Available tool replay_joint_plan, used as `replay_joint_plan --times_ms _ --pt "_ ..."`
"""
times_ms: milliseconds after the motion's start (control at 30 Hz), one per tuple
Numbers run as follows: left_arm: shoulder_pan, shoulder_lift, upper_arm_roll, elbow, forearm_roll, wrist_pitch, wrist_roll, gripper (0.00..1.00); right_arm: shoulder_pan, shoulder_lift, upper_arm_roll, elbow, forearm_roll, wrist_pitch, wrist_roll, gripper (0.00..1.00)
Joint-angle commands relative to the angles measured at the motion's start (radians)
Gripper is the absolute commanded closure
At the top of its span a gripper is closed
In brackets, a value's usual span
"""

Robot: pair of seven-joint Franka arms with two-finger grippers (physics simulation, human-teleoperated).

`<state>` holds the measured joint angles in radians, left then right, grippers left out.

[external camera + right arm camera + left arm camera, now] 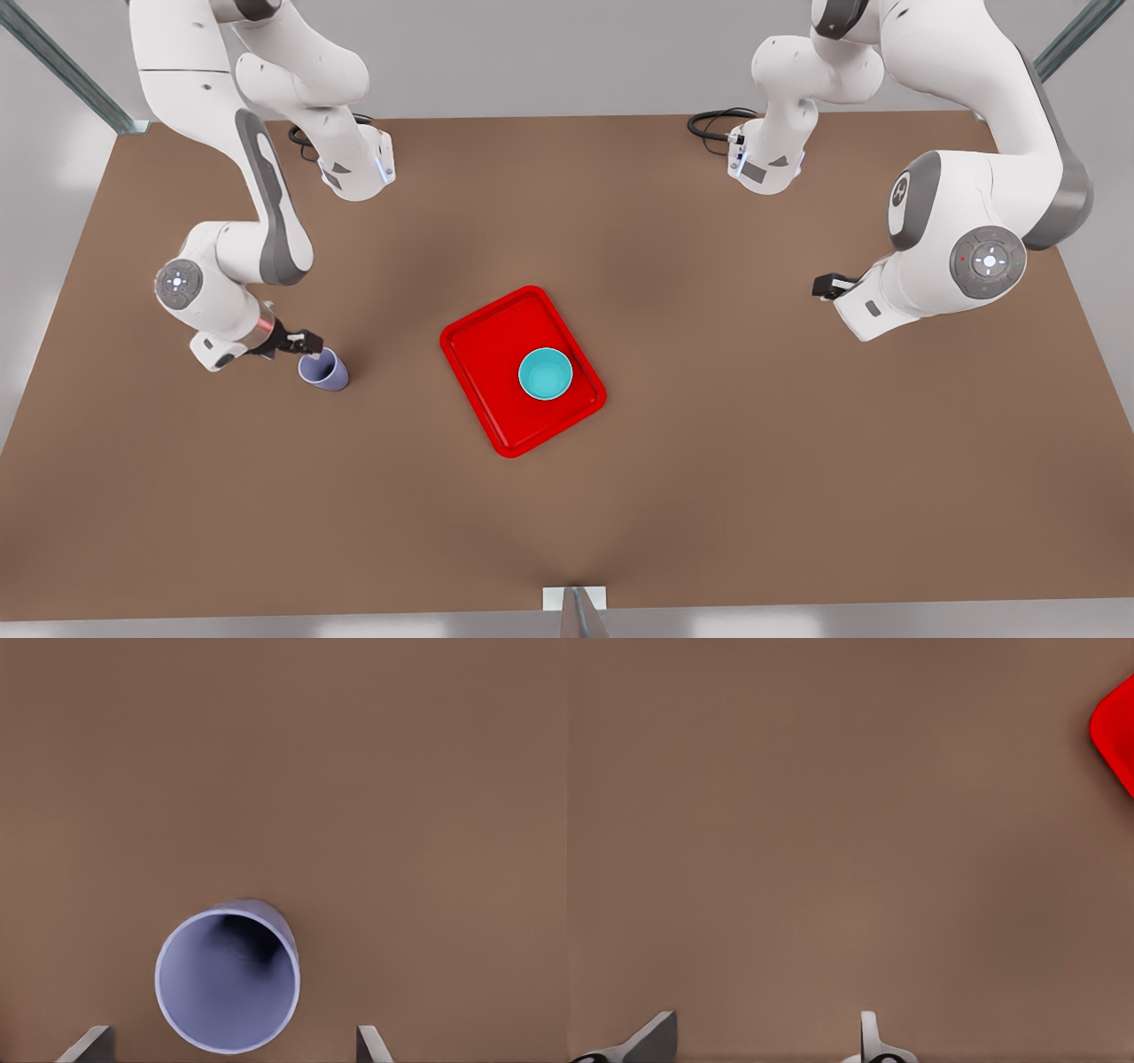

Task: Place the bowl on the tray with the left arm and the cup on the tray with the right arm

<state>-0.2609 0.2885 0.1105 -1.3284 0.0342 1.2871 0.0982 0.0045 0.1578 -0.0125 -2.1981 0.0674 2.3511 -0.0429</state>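
- Two task objects logged in the front view: the bowl (545, 373) sits upright inside the tray (483, 346), toward the corner on the front view's right; the cup (323, 369) stands on the table (709, 443), well apart from the tray, on the front view's left.
- Front view, arms: the right gripper (304, 340), on the arm with the red-and-silver wrist band, hangs at the cup's rim. The left gripper (824, 286) is parked far off on the front view's right, over bare table; that arm waits.
- Left wrist view: left gripper (766, 1041) with fingertips spread apart, nothing between them. A red corner of the tray (1116, 731) shows at the frame's edge.
- Right wrist view: right gripper (235, 1047) fingers spread wide; the cup (228, 979) mouth faces the camera, sitting between the two fingertips but not yet clamped.
- Judgement: bowl step looks done; cup step is in hand, at the approach stage.
- Next move calls for lowering onto the cup, closing on its wall, lifting clear, then carrying it to the tray's free area away from the bowl.
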Motion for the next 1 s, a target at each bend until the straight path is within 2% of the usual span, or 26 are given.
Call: replay_joint_plan --times_ms 0,600,667,767,800,833,867,933,967 --pt "-0.001 0.0 0.0 0.0 0.0 0.0 -0.002 0.0 -0.001 0.005 0.0 0.0 0.0 0.005 0.0 0.0" --pt "-0.008 -0.005 -0.002 0.0 0.0 -0.012 -0.002 0.0 -0.037 0.1 -0.004 -0.018 0.0 0.059 -0.026 0.0" --pt "-0.008 -0.005 -0.002 0.0 -0.002 -0.012 -0.002 0.0 -0.035 0.094 0.003 -0.045 0.0 0.057 -0.025 0.04" --pt "-0.008 -0.005 -0.002 0.0 -0.005 -0.012 -0.002 0.0 -0.035 0.097 0.011 -0.052 0.0 0.057 -0.023 0.04" --pt "-0.008 -0.005 -0.002 0.0 -0.005 -0.012 -0.002 0.0 -0.035 0.1 0.011 -0.051 0.0 0.057 -0.023 0.11" --pt "-0.008 -0.005 -0.002 0.0 -0.005 -0.012 -0.002 0.0 -0.035 0.108 0.011 -0.048 0.0 0.06 -0.023 0.42" --pt "-0.008 -0.006 -0.002 0.0 -0.007 -0.012 -0.002 0.0 -0.037 0.114 0.011 -0.046 0.002 0.068 -0.023 0.59" --pt "-0.008 -0.006 -0.002 0.0 -0.007 -0.015 -0.002 0.0 -0.037 0.115 0.011 -0.046 0.002 0.073 -0.022 0.64" --pt "-0.008 -0.006 -0.002 0.0 -0.007 -0.015 -0.002 0.0 -0.038 0.118 0.011 -0.043 0.002 0.074 -0.022 0.71"
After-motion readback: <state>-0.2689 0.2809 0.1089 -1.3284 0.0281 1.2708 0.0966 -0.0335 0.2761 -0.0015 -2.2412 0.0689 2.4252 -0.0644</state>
